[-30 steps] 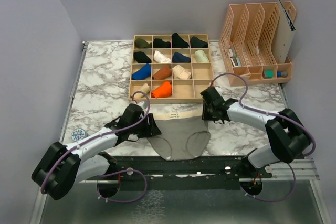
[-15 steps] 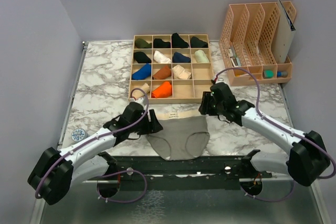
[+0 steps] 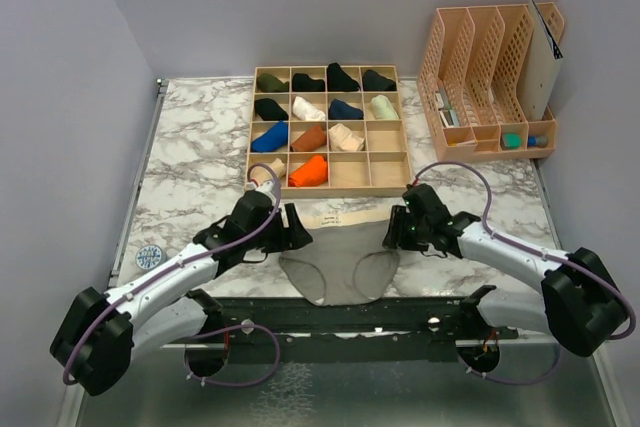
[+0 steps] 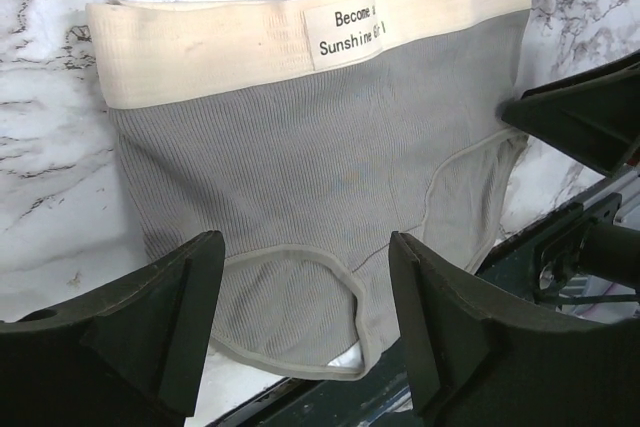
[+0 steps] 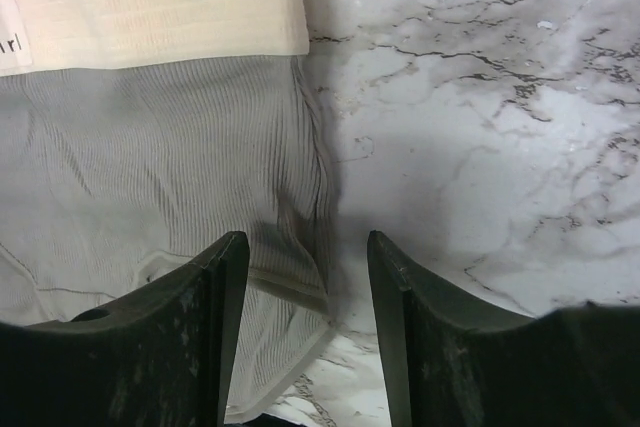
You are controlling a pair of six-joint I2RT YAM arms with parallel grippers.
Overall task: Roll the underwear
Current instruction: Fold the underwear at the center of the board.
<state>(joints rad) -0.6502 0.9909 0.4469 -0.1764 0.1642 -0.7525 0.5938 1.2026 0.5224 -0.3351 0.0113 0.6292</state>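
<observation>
The left gripper (image 3: 297, 237) is hovering low over the marble table (image 3: 190, 172) with its jaws standing wide apart and pinching nothing; in its wrist view the black fingers (image 4: 165, 322) are framing the garment from above. The right gripper (image 3: 394, 232) is likewise spreading its jaws and gripping nothing, its fingers (image 5: 205, 322) straddling the right side seam of the cloth. Between the two grippers the grey underwear (image 3: 340, 257) is lying flat and unrolled, its cream band (image 4: 210, 42) facing the far side and its lower hem reaching the table's near edge. Beyond it a wooden compartment tray (image 3: 386, 172) is holding rolled garments, and a peach file organizer (image 3: 480, 57) is standing at the far right.
</observation>
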